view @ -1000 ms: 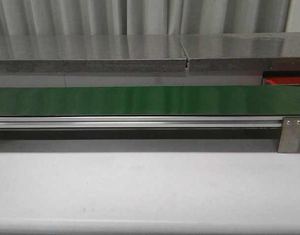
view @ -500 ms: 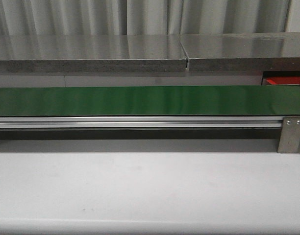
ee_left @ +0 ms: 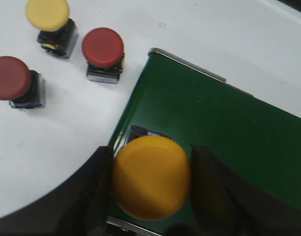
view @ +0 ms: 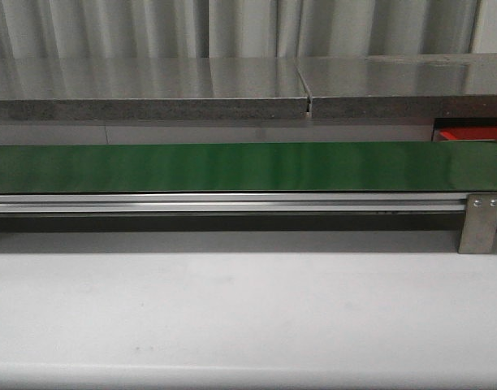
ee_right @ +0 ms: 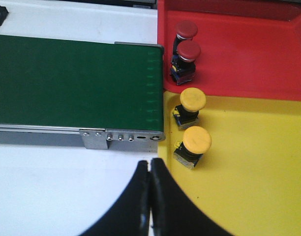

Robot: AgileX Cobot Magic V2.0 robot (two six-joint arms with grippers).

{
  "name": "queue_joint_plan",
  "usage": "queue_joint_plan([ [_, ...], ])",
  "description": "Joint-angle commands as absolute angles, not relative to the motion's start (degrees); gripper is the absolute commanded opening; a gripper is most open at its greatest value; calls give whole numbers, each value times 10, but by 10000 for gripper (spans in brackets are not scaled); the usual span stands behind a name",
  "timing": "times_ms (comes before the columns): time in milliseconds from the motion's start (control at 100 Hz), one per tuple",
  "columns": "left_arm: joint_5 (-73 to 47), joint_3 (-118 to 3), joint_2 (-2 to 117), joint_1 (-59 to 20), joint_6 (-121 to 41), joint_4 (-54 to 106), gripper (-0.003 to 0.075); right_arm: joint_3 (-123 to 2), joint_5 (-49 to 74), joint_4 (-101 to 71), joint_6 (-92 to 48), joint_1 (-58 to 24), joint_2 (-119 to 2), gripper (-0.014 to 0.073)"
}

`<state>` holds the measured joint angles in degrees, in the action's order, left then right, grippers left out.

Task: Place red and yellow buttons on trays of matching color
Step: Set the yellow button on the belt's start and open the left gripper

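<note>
Left gripper (ee_left: 151,182): my fingers are closed on a yellow button (ee_left: 151,177), its cap between the pads. They grip it. The button sits over the near end of the green belt (ee_left: 214,123), its dark base just showing at the belt's edge.

Stock beside that belt end, on the white table (ee_left: 52,147): two red buttons (ee_left: 103,47) (ee_left: 10,77) and a second yellow one (ee_left: 47,13), all upright and apart from each other.

Right gripper (ee_right: 150,196): fingers closed together, holding nothing, hanging over the table just short of the yellow tray (ee_right: 258,187).

Far belt end: red tray (ee_right: 249,54) with two red buttons (ee_right: 187,29) (ee_right: 189,50) standing close to the belt; yellow tray with two yellow buttons (ee_right: 193,99) (ee_right: 196,139), also near the belt side. The trays lie edge to edge.

Front view: belt bare along its visible length; a sliver of the red tray (view: 468,135) at the far right.

Step in hand, as I judge it: loading the yellow button onto the belt for carriage to the right arm. Next move calls for setting it down upright and square on the belt, opening fully and lifting straight off so the cap is not dragged; my right gripper must open before any pickup.
</note>
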<state>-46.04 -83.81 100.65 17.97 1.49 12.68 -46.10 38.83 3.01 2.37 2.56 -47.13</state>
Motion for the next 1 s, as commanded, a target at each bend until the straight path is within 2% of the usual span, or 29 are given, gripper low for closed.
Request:
queue_joint_plan([
  [0, -443, -853, 983, 168, 15, 138, 146, -475, 354, 38, 22, 25, -467, -68],
  [200, -459, -853, 997, 165, 8, 138, 149, -475, 354, 38, 22, 25, -467, -68],
  [270, -460, -853, 999, 165, -5, 138, 175, -475, 354, 38, 22, 25, -467, -68],
  [340, -460, -853, 1002, 165, -5, 140, 246, -475, 354, 38, 22, 25, -467, -68],
  [460, -460, -853, 1002, 165, -6, 144, 434, -475, 354, 38, 22, 25, -467, -68],
  [530, -460, -853, 1002, 165, -6, 149, 499, -475, 354, 38, 22, 25, -467, -68],
  [990, -473, -897, 972, 165, -23, 225, 514, -475, 354, 38, 22, 25, -467, -68],
])
